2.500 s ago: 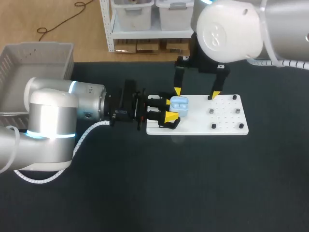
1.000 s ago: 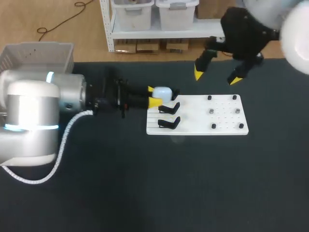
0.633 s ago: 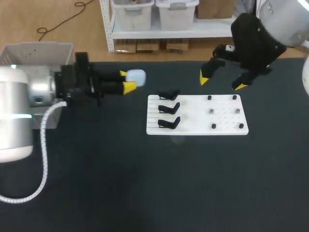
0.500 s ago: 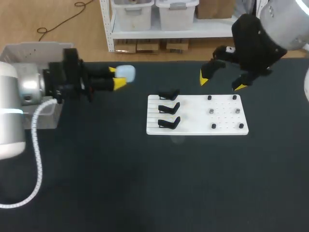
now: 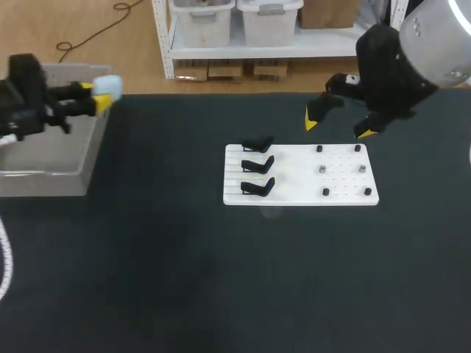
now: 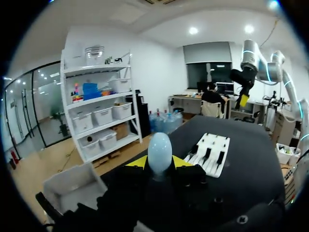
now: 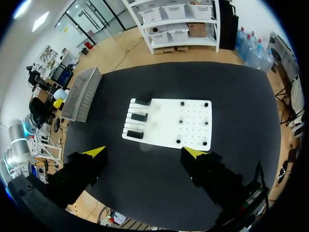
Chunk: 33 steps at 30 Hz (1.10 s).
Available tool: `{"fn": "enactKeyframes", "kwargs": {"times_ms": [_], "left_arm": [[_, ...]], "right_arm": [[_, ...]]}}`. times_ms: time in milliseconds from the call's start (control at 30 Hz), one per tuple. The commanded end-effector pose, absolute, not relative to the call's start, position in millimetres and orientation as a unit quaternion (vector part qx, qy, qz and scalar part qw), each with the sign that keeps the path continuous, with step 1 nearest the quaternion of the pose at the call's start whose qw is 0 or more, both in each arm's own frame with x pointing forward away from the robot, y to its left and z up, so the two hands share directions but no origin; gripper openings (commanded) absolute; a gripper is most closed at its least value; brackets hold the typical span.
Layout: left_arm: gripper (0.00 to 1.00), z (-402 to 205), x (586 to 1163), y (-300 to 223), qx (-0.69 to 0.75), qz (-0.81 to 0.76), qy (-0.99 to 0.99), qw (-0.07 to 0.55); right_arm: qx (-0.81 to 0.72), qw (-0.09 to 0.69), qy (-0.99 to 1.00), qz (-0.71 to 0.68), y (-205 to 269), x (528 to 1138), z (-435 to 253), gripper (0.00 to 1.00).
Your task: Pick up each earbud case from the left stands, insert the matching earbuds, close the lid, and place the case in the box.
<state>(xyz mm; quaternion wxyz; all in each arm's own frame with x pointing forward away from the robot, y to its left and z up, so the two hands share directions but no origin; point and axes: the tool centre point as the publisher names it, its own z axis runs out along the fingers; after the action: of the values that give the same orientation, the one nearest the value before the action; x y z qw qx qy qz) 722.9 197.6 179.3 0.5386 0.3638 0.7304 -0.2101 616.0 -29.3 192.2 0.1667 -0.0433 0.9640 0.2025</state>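
Holding the case point(image 5: 108, 83) in my left gripper point(image 5: 96, 95) by the box point(image 5: 44, 176), upper left; right gripper point(image 5: 338, 127) spread wide.

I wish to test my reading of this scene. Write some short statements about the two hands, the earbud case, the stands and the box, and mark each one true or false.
1. The left hand is shut on the light blue earbud case. True.
2. The right hand holds an earbud. False: it is open and empty, above the far edge of the white board.
3. One of the three black stands carries a case. False: all three are empty.
4. The earbud case is held close to the grey box, away from the white board. True.
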Motion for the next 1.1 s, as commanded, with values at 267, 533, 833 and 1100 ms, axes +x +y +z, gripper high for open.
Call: {"fn": "enactKeyframes", "kwargs": {"times_ms": [267,533,833,1100], "left_arm": [[0.00,170.8,745.8,245.7,0.226,-0.009,0.783,0.579],[0.00,148.3,748.6,296.0,0.174,0.024,0.811,0.558],[0.00,133.9,755.6,319.3,0.155,0.021,0.819,0.552],[1.00,135.3,757.0,317.9,0.151,0.012,0.817,0.557]], "right_arm": [[-0.041,0.173,0.963,0.201,-29.9,612.9,191.5,1.00],[-0.041,0.173,0.963,0.201,-29.9,612.9,191.5,1.00],[-0.041,0.173,0.963,0.201,-29.9,612.9,191.5,1.00],[-0.041,0.173,0.963,0.201,-29.9,612.9,191.5,1.00]]}}
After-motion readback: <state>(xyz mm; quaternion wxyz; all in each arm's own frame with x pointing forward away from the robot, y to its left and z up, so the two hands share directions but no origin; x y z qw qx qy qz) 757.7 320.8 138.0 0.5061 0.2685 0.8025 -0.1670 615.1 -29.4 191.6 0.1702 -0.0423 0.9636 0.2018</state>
